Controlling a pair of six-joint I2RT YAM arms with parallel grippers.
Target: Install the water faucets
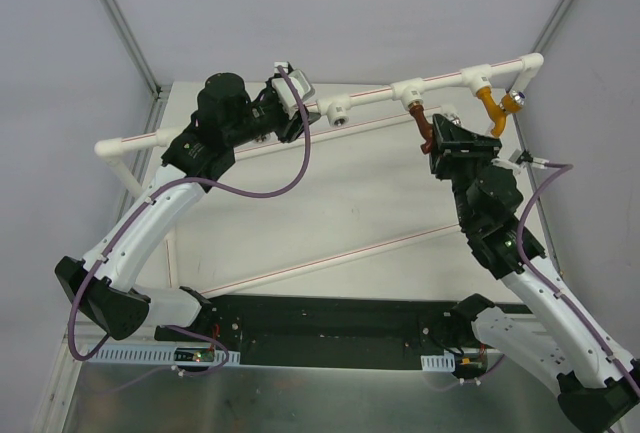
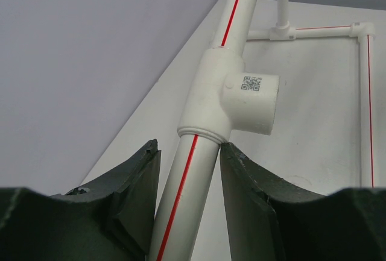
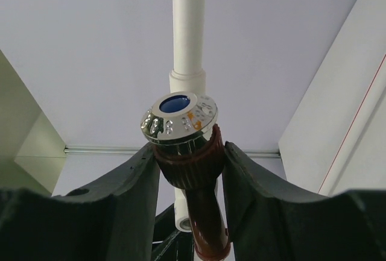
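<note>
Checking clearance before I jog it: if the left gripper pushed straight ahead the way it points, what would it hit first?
Probably the white tee socket with the QR code: it sits on the pipe just beyond the left gripper.

R gripper [image 3: 189, 152] clamps brown faucet [image 3: 192, 179], chrome-blue end; white pipe [image 3: 188, 26] behind, maybe joined.

Walls [image 1: 330, 13] are plain pale grey panels, uniform in tone. Aluminium frame struts [image 1: 122, 25] run down both rear corners to the bench [image 1: 350, 193], which has a matte white top. A brushed metal sheet [image 1: 330, 408] lies along its near edge. Lighting is even and diffuse; shadows are soft.
</note>
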